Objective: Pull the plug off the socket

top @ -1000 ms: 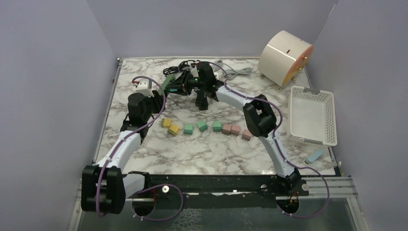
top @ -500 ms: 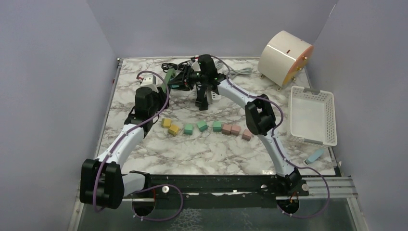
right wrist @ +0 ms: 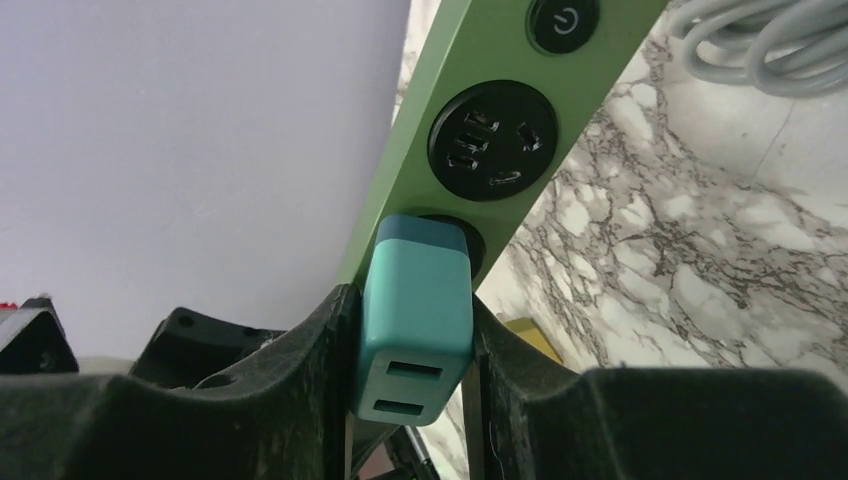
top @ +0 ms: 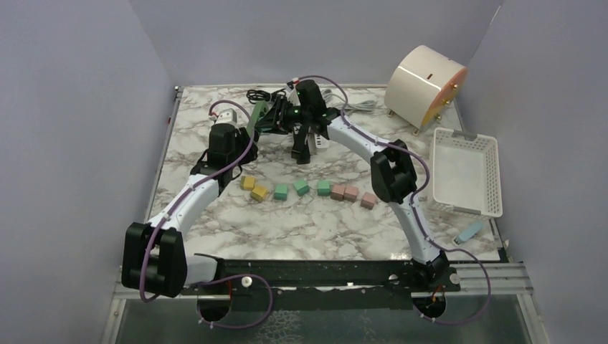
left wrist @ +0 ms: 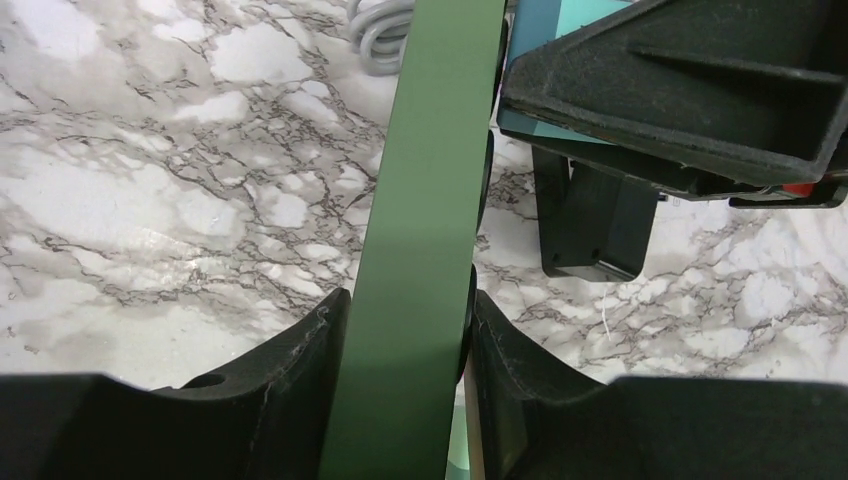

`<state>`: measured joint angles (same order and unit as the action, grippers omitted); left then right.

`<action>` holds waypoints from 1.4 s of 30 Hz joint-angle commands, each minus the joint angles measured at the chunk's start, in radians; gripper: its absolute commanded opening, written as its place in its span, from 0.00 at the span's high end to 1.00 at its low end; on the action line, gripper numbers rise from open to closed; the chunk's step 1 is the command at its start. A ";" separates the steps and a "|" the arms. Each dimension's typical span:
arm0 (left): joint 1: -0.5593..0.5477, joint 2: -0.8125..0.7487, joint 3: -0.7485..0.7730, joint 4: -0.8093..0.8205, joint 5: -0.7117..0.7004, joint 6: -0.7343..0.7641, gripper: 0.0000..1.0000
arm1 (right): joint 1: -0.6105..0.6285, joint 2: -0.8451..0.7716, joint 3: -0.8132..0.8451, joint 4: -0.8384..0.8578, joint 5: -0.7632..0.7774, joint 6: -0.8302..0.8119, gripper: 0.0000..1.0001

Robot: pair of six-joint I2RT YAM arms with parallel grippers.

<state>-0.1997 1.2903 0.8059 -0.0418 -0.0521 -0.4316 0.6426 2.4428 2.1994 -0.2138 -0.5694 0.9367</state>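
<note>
- The plug (right wrist: 415, 310) is a chunky little teal USB charger: rounded box shape, slightly darker blue-teal band at the socket end, lighter mint body, and two USB slots stacked on the end facing the camera.
- It's sitting in a round black socket on a green power strip (right wrist: 485, 45), base right up against the socket, so it looks plugged in.
- Just above it on the strip is an empty round socket (right wrist: 490, 140), then a round power button (right wrist: 563, 15).
- The right gripper (right wrist: 410, 345) is pinching the plug, one black finger (right wrist: 300, 380) pressed on each side of the mint body.
- The left gripper (left wrist: 405, 350) is clamped across the power strip's narrow width, fingers tight on both edges.
- In the top view the whole thing sits between the two grippers at the back left of the marble table (top: 301, 222), with the strip tilted.
- A coiled grey cable (right wrist: 770, 45) lies on the marble just beside the strip.
</note>
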 commanded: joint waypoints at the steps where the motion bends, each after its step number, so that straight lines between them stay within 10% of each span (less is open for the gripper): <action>1: 0.104 0.026 0.021 -0.101 -0.525 -0.002 1.00 | -0.015 -0.123 -0.097 0.079 -0.193 -0.108 0.99; 4: 0.106 0.018 0.018 -0.101 -0.526 -0.003 1.00 | 0.016 -0.063 0.113 -0.289 0.024 -0.320 0.99; 7: 0.108 0.008 0.004 -0.083 -0.518 -0.001 1.00 | -0.022 -0.143 -0.316 0.429 -0.366 0.067 0.99; 10: 0.113 0.007 0.008 -0.090 -0.512 -0.009 1.00 | 0.037 -0.075 0.041 -0.316 0.104 -0.363 0.99; 13: 0.115 0.006 0.004 -0.089 -0.503 -0.009 1.00 | -0.014 -0.188 -0.403 0.368 -0.326 -0.051 0.99; 16: 0.119 0.010 0.013 -0.095 -0.501 -0.016 1.00 | 0.085 -0.137 -0.021 -0.380 0.321 -0.445 0.99; 19: 0.123 0.008 0.009 -0.092 -0.488 -0.021 1.00 | 0.035 -0.245 -0.303 -0.014 -0.048 -0.345 0.99; 22: 0.126 0.011 0.015 -0.093 -0.486 -0.020 1.00 | 0.072 -0.216 -0.152 -0.282 0.283 -0.457 0.99; 25: 0.129 -0.003 0.002 -0.079 -0.482 -0.016 1.00 | -0.020 -0.264 -0.462 0.196 -0.239 -0.142 0.99; 28: 0.137 -0.009 0.009 -0.077 -0.482 -0.007 1.00 | 0.061 -0.208 -0.171 -0.303 0.238 -0.457 0.99; 31: 0.147 -0.022 0.003 -0.054 -0.460 -0.004 1.00 | -0.017 -0.284 -0.500 0.217 -0.234 -0.137 0.99; 34: 0.158 -0.023 0.026 -0.051 -0.434 -0.010 1.00 | 0.026 -0.264 -0.320 -0.147 0.093 -0.375 0.99; 37: 0.161 -0.024 0.056 -0.028 -0.427 0.000 1.00 | -0.023 -0.302 -0.574 0.387 -0.320 -0.082 0.99; 42: 0.181 0.022 0.067 0.082 -0.270 0.030 1.00 | 0.007 -0.230 -0.313 -0.047 -0.221 -0.385 0.99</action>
<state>-0.0292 1.2831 0.8288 -0.1024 -0.3851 -0.4183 0.6235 2.2101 1.7702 -0.1699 -0.7109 0.6758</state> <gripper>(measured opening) 0.430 0.360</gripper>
